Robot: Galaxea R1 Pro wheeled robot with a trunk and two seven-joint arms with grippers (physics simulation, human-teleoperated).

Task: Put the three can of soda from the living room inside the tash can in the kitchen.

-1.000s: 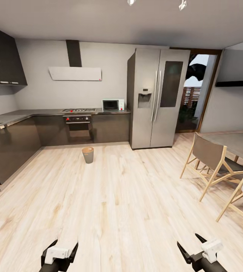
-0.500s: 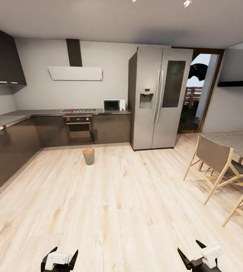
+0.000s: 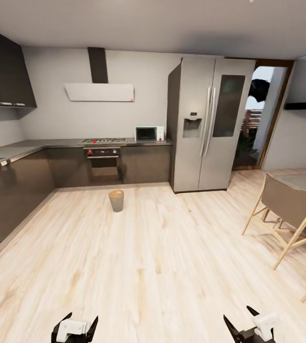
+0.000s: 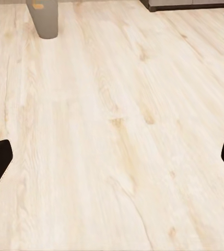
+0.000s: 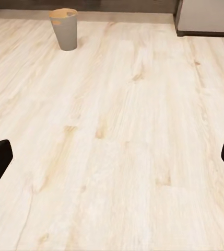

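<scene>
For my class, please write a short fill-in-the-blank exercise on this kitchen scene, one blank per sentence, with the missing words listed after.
1. The trash can stands on the wooden ____.
2. The white microwave sits on the counter between the stove and the ____.
3. Both the left gripper and the right gripper have their fingers spread ____.
4. The oven is built in under the ____.

Missing words: floor; fridge; open; stove

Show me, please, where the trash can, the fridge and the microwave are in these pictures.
trash can (image 3: 116, 202): head view, on its grey outer wall.
fridge (image 3: 198, 124): head view, on its left steel door.
microwave (image 3: 148, 134): head view, on its dark front window.
</scene>
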